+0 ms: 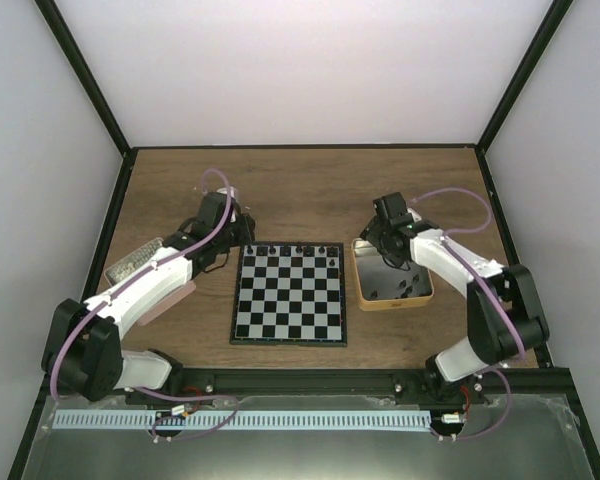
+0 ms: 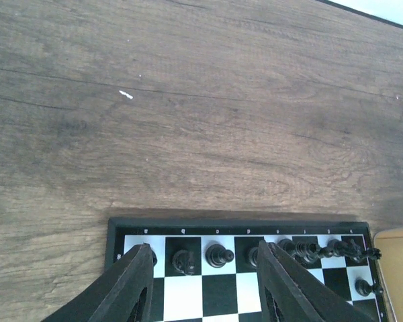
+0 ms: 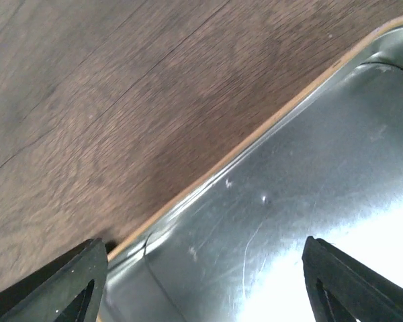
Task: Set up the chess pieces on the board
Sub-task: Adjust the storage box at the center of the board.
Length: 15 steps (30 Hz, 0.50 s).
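Board (image 1: 288, 300) centred on desk (image 1: 310, 185) in top view, chess pieces (image 1: 298, 248) lined along its far row, tin (image 1: 390, 303) just right of it. Left wrist view: left claw (image 2: 203, 251) spread open, empty, over far-left squares, row of pieces between and beyond fingers (image 2: 131, 288). Right wrist view: right claw (image 3: 203, 243) wide open, holds nothing, above tin's shiny corner, wood-grain desk beside.

Brown wooden bench (image 2: 188, 100) fills most of the frame. At the bottom lies the board (image 2: 228, 225), with black chess pieces (image 2: 219, 255) lined along its edge row. The left gripper (image 2: 205, 275) hangs above that row, jaws spread wide. The corner of a tan tin (image 2: 396, 248) shows at the right edge.
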Motion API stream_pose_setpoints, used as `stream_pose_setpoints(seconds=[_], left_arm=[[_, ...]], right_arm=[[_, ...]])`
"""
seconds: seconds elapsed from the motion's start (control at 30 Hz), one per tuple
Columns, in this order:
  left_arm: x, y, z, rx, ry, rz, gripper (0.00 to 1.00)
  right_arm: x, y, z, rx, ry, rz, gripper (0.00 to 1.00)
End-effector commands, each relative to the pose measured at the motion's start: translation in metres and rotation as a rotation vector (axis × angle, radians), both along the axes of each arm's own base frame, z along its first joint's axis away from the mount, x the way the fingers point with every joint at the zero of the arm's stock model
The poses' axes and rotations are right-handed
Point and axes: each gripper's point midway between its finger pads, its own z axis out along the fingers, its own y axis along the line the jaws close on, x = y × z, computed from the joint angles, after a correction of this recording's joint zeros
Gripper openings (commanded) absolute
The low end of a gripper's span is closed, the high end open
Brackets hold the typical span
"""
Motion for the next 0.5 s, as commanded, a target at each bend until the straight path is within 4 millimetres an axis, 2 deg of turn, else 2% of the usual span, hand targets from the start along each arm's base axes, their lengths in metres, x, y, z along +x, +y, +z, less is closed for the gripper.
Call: stream_pose_setpoints(seconds=[0.0,0.23,0.47], left_arm=[[-0.006,0.002,0.000,-0.003,-0.003,-0.018,0.45],[-0.006,0.000,-0.004,-0.005,0.005,-0.027,0.45],[-0.006,-0.001,-0.007,-0.001,0.011,-0.030,0.45]], right_arm=[[0.022,-0.015,-0.001,0.011,-0.013,-0.154,0.80],[0.044,-0.021,-0.006,-0.046,-0.038,-0.148,0.74],[0.046,-0.022,-0.016,-0.058,-0.026,-0.100,0.63]])
